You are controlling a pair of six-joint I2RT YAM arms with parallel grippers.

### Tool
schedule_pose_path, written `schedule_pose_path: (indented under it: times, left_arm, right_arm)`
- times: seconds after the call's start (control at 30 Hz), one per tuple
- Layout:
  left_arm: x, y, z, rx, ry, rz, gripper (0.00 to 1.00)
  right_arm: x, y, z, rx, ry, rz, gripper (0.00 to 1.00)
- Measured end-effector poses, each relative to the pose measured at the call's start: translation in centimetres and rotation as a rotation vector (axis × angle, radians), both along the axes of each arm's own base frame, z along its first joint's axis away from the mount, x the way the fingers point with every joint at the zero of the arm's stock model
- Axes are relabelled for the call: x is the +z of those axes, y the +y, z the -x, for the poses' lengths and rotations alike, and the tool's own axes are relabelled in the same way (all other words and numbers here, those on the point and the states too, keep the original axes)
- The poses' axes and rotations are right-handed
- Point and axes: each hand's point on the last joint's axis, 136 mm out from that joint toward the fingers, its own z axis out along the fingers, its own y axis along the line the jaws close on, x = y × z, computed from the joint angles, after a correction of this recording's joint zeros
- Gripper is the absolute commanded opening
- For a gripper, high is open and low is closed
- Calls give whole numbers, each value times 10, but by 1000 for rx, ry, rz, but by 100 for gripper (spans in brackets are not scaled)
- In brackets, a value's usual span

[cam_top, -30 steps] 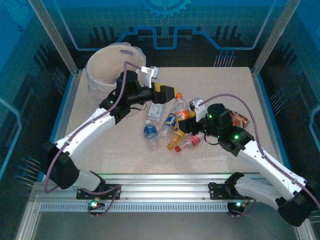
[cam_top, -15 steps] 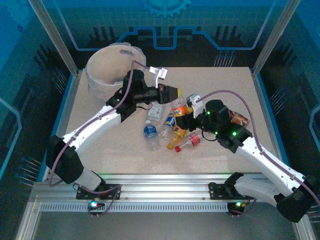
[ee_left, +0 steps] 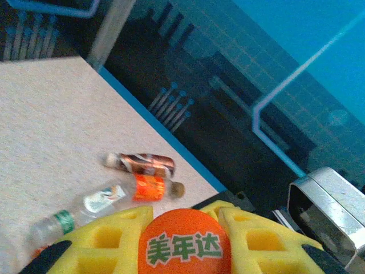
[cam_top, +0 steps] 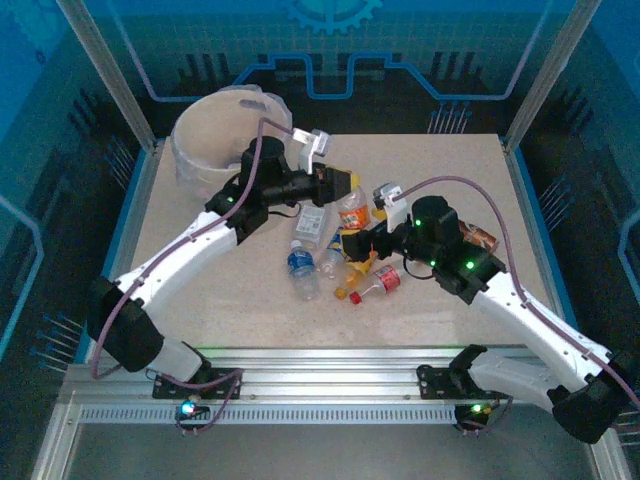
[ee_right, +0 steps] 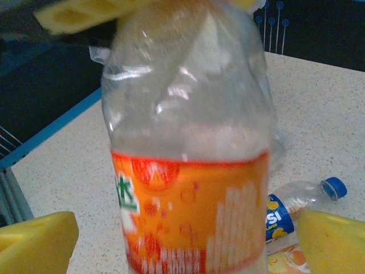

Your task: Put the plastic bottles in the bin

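Note:
A clear plastic bottle with an orange label [cam_top: 353, 211] stands upright over the pile in the middle of the table. My left gripper [cam_top: 343, 189] is shut on its orange cap [ee_left: 184, 246], which sits between the yellow fingers [ee_left: 114, 237]. My right gripper [cam_top: 360, 244] is open around the bottle's lower body [ee_right: 188, 222], with gaps on both sides between the label and its fingers [ee_right: 37, 242]. Several more bottles lie below, among them a blue-labelled one [cam_top: 302, 270] and a red-capped one [cam_top: 377, 284]. The bin [cam_top: 190, 135] stands at the far left corner.
A dark brown bottle [cam_top: 478, 238] lies at the right, seen as well in the left wrist view [ee_left: 142, 164] beside an orange-labelled bottle [ee_left: 147, 187] and a clear green-labelled one [ee_left: 74, 214]. A blue-capped bottle [ee_right: 299, 204] lies behind the held one. Frame posts stand at the far table corners.
My left gripper closed on the cap. My right gripper, shut on the bottle before, has opened and let it go.

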Motion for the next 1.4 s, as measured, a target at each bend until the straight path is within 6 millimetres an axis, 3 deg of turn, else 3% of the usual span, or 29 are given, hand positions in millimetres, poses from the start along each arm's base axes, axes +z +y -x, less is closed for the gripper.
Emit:
schedule_pose_path:
  times: [0.17, 0.37, 0.5, 0.63, 0.77, 1.03, 1.13, 1.4]
  left_arm:
    - [46, 36, -11, 131, -144, -26, 0]
    - [96, 106, -41, 332, -242, -14, 0]
    - [116, 142, -54, 428, -275, -25, 0]
    - [133, 163, -70, 483, -297, -29, 0]
    - [130, 174, -85, 511, -292, -51, 0]
    - [119, 187, -100, 533, -286, -119, 0]
    - [119, 194, -102, 544, -302, -140, 0]
    - [105, 196, -116, 543, -303, -211, 0]
  right_arm:
    - [1, -5, 4, -13, 25, 11, 100]
    - [30, -19, -4, -110, 24, 49, 100]
    - [36, -28, -24, -192, 55, 109, 100]
    - [25, -41, -60, -281, 132, 163, 100]
    - [16, -41, -97, -323, 186, 188, 100]
    - [28, 0, -169, -308, 189, 175, 100]
    - [18, 8, -179, -313, 209, 188, 100]
    - [-13, 4, -178, -380, 281, 202, 100]
